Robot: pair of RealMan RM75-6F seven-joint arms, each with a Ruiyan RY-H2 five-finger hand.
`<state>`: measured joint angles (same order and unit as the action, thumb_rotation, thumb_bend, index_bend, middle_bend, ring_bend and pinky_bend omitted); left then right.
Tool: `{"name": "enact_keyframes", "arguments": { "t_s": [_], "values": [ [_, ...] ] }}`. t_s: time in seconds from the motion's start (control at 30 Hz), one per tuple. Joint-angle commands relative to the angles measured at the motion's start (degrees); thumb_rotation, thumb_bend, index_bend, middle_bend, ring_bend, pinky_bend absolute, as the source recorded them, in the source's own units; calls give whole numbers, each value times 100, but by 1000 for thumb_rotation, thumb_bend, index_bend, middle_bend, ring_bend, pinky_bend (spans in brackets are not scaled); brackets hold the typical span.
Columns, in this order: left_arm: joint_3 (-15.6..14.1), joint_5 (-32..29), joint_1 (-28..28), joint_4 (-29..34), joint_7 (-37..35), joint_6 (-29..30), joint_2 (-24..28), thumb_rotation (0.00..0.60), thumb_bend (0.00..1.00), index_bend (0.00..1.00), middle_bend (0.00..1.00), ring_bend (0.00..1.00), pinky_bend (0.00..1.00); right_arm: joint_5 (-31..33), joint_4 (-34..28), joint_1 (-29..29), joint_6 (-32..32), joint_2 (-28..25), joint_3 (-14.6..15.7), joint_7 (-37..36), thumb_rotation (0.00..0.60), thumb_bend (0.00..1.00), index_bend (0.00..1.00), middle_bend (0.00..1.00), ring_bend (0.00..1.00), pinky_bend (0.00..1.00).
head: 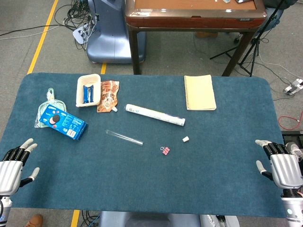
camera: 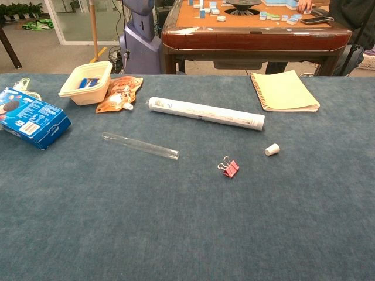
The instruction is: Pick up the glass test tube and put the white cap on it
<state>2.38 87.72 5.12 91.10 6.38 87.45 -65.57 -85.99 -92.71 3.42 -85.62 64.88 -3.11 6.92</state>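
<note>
Nearest, at the bottom corners of the head view, both hands hover above the table near its front corners with nothing in them: the left hand (head: 14,163) at lower left and the right hand (head: 281,163) at lower right, each with its fingers released and spread. Neither shows in the chest view.

Further in, at mid-frame, the glass test tube (head: 124,137) lies flat on the blue table mat (head: 151,189), slanting from upper left down to lower right. In the chest view it sits left of centre, the tube (camera: 139,146) bare, one end plainly open. The white cap (head: 186,139) lies well apart to its right, with a small pink binder clip (head: 165,151) between them and a little nearer.

The tube looks light, stiff, smooth and breakable; being round, it would likely roll if nudged. A gentle pinch at mid-length, across its width, seems the safest hold, leaving the open end free for the cap. The cap is tiny and light and will probably need a fingertip pinch.

Beyond these lies a rolled white paper tube (head: 155,115). At the upper left are a blue biscuit box (head: 63,122), a white tray (head: 88,90) and an orange pouch (head: 108,95); at the upper right, a yellow notebook (head: 199,92).
</note>
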Motion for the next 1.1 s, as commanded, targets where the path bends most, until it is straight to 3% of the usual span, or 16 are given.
{"name": "enact_keyframes", "arguments": {
  "t_s": [0.03,0.57,0.77,0.9,1.0,1.1],
  "values": [
    [-6,12,3,-5,-5,-5,-2,600,257,185,134,174,178,-11,-9,-4,-8,-3,4,-3,600,331,268,286,263,291],
    [170,283,365,-73,-385,-160,35,600,257,186,164,204,178,-259,-288,-18,-242,-207,-47,-3,600,331,269,286,263,291],
    [358,440,910,26,-516,-645,44,600,257,190,194,235,178,-207,-478,83,-184,-357,-172,113,600,332,268,286,263,291],
    [459,485,1397,15,-518,-1200,-71,600,257,204,265,290,186,-200,-572,181,-98,-433,-236,227,600,332,268,286,263,291],
    [506,453,1757,11,-399,-1679,-172,600,257,209,329,352,269,-187,-642,243,-21,-475,-261,283,600,331,268,286,263,291],
    [562,348,2124,-25,-382,-2183,-317,600,257,213,435,464,467,-173,-689,283,39,-489,-265,319,600,332,268,286,263,291]
  ]
}}
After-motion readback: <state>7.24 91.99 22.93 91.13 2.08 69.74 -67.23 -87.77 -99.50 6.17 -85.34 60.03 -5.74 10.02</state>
